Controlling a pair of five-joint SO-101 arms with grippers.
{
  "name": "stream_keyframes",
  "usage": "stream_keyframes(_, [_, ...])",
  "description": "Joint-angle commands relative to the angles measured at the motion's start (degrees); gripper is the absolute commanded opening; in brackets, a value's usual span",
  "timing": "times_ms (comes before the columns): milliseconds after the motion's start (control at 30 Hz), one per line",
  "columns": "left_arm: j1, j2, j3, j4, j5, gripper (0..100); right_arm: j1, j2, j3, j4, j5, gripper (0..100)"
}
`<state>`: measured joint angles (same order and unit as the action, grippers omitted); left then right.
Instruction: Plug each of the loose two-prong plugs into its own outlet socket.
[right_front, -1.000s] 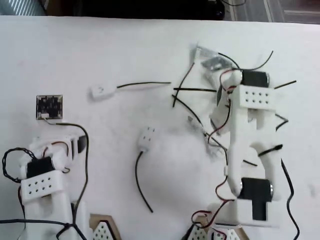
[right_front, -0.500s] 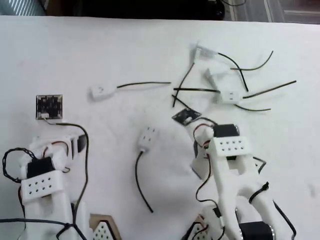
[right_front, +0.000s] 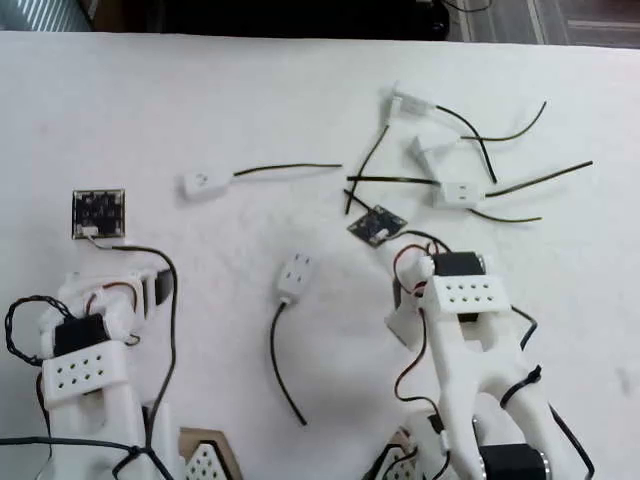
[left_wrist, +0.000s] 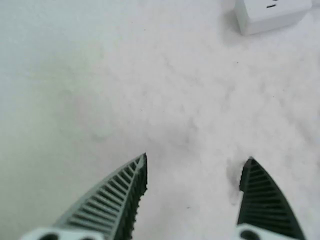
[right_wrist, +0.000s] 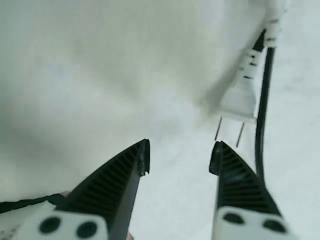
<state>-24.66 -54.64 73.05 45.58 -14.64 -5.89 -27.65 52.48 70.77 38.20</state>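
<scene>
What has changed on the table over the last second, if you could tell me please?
The right arm drew back from over the tangle of plugs toward the near edge of the table, then barely shifted. The right gripper is open and empty, so nothing was taken. The left arm and the outlet socket stayed put.

Outlet block (left_wrist: 272, 15), white: cut off at the picture's edge, slots partly seen. Two-prong plug (right_wrist: 240, 102): cord cut off. Left arm (right_front: 85, 375), right arm (right_front: 470, 350): bases cut off, near edge.
</scene>
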Motion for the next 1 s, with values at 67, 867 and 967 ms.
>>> stream_keyframes(67, [0.1, -1.4, 0.2, -2.7, 0.4, 30, 0.5, -0.6, 0.1, -5.5, 1.8, 19.7])
stream_keyframes(867, [0.1, -1.5, 0.7, -4.0, 0.4, 30, 5.8, 31.9, -18.7, -11.4, 1.5, 7.1])
stream_keyframes(967, [0.1, -1.5, 0.7, -4.0, 0.4, 30, 5.8, 31.9, -18.7, -11.4, 1.4, 4.3])
